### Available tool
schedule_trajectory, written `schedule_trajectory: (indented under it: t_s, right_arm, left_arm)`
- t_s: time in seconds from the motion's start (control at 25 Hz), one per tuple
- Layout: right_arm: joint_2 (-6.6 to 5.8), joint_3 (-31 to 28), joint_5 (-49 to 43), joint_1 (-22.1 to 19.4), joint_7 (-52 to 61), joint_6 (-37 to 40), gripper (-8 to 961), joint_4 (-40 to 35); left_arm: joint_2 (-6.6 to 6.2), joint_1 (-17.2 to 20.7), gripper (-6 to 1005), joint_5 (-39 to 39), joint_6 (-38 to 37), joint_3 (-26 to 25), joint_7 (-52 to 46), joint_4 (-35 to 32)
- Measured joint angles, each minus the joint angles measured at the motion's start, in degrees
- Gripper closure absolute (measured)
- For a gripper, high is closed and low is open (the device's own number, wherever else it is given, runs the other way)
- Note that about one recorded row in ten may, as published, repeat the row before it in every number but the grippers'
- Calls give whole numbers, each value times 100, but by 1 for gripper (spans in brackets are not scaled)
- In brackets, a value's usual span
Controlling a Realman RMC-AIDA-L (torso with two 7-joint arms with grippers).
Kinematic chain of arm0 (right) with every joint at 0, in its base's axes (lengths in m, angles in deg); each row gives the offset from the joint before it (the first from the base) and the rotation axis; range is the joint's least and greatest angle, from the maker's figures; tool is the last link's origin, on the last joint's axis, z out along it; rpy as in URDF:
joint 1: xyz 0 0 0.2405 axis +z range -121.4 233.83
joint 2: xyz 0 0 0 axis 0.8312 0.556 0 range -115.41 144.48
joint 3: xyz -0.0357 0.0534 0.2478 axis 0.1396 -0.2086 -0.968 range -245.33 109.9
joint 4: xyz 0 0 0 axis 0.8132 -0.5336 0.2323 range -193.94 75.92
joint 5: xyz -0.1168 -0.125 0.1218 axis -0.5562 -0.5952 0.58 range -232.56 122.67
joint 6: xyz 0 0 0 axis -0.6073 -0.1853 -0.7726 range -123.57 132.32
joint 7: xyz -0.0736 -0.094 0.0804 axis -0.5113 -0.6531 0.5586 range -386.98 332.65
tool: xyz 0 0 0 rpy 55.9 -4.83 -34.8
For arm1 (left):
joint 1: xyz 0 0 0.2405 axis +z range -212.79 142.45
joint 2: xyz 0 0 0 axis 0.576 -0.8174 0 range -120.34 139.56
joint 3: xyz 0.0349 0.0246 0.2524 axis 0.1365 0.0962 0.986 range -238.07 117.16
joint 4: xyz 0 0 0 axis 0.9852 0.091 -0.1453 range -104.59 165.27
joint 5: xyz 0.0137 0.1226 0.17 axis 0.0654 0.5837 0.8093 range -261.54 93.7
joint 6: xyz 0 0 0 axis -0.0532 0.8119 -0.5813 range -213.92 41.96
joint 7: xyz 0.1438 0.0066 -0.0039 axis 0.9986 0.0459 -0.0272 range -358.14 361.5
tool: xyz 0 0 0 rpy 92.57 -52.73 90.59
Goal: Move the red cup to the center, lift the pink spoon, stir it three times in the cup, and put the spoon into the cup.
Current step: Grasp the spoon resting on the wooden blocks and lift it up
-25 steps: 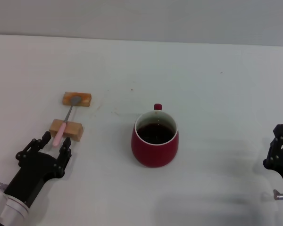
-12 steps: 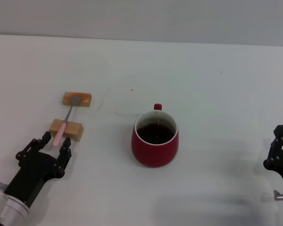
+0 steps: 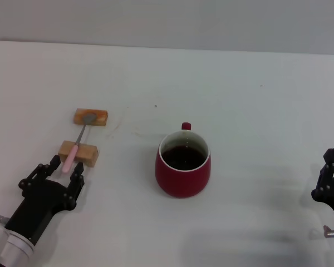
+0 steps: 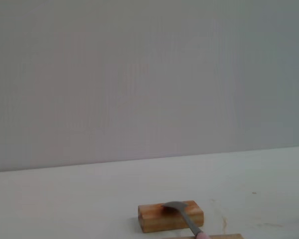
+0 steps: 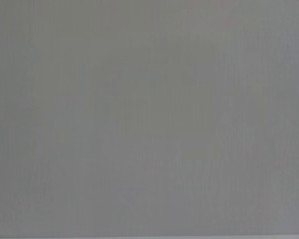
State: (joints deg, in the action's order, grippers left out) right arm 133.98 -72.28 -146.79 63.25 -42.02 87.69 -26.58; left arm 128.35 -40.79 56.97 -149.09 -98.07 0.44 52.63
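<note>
White surface [image 3: 256,100], head view. The cup [image 3: 182,164] stands at mid-frame, upright, handle turned toward the top of the frame, dark liquid inside; being rigid, glazed and filled, it would probably feel heavy and spill if tipped, so a level hold on the body or handle suits it. It already sits near the centre. At left of the frame two wooden blocks, far block [image 3: 91,117] and near block [image 3: 78,151], carry the spoon [image 3: 76,148]: bowl on the far block, pink handle across the near one, free end overhanging toward the bottom of the frame. The spoon looks light, stiff and thin; the raised handle end offers the best pinch. The left gripper [image 3: 59,169], lower left, reaches in low along the spoon's line, fingers apart on either side of the handle tip, not yet clamped. The right gripper [image 3: 329,181] is parked at the lower right edge; it is shut and empty.
</note>
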Motion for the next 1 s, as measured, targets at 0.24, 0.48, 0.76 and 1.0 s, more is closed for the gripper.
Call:
schedule_trajectory:
  t_s: [0.24,0.48,0.76,1.0]
  right_arm:
    - [0,0,0,0,0,0,954,0]
    - [0,0,0,0,0,0,954,0]
    - [0,0,0,0,0,0,954,0]
    - [0,0,0,7,0,0,954,0]
  left_arm:
    - [0,0,510,0,0,0,-3,3]
    - [0,-3,543,1,0,0,-6,14]
    - [0,-8,581,6,2,0,-8,14]
    - [0,-3,614,6,1,0,-16,12]
